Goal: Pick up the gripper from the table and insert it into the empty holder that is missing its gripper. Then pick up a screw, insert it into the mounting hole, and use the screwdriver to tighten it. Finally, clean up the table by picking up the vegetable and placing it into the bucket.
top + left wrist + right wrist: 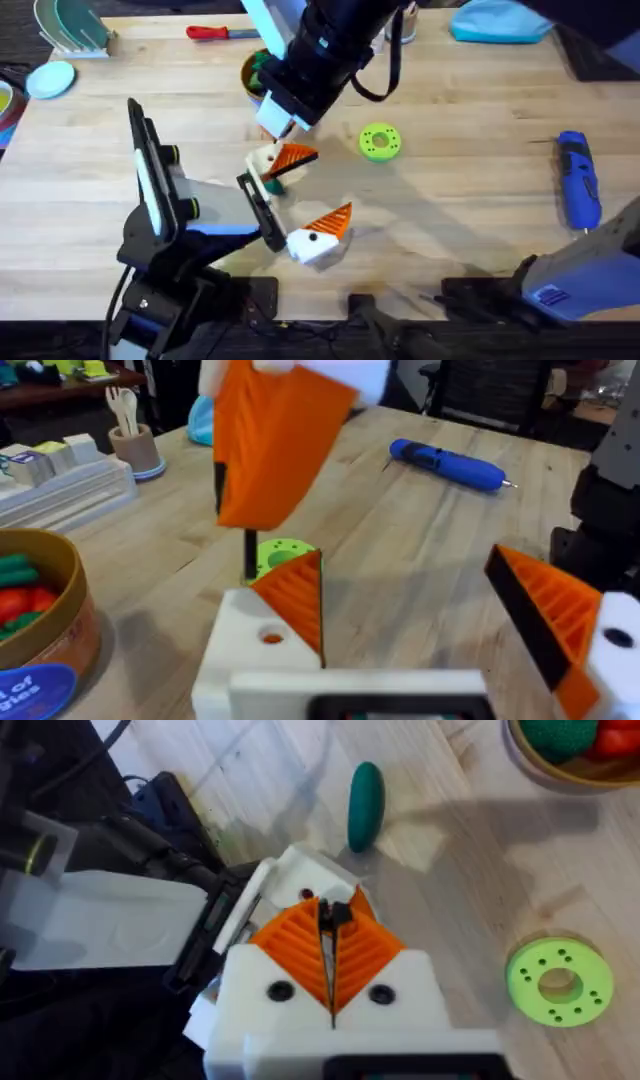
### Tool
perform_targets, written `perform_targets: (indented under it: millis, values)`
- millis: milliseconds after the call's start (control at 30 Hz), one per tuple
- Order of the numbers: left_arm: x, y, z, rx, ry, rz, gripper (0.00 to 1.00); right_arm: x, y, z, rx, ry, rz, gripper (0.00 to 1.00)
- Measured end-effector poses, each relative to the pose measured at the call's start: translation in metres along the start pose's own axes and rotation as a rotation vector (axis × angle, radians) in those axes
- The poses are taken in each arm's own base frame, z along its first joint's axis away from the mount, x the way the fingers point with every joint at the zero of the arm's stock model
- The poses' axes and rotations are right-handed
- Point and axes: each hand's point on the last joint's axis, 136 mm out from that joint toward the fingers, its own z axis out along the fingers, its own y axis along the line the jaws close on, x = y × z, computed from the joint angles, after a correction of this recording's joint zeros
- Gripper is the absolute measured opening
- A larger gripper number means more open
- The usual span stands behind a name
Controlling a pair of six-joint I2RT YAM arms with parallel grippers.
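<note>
- right gripper: orange pads pressed together, pinching small dark screw, shaft pointing down.
- screw hangs just above holder, beside mounting hole. Cannot tell if tip is in the hole.
- holder block already carries its orange tip.
- left gripper: fingers spread wide, holding nothing, presenting the block under right arm.
- screwdriver: far right of table, well apart, long axis running away from the bases, nearer right arm's base.
- vegetable: on table just beyond holder.

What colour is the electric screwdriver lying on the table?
Blue; the screwdriver shows best in the left wrist view.
</note>
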Motion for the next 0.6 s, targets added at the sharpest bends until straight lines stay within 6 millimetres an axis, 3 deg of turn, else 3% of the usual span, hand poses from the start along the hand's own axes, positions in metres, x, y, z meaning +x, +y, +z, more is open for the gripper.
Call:
perform_targets:
  millis: [400, 600]
  values:
    - [0.000, 0.000, 0.000, 0.000, 0.000, 0.000, 0.993, 0.007, 0.023, 0.006, -0.026, 0.033, -0.083, 0.006]
    - [0.000, 0.000, 0.000, 0.000, 0.000, 0.000, 0.993, 0.006, 0.021, 0.007, -0.007, 0.032, -0.093, 0.006]
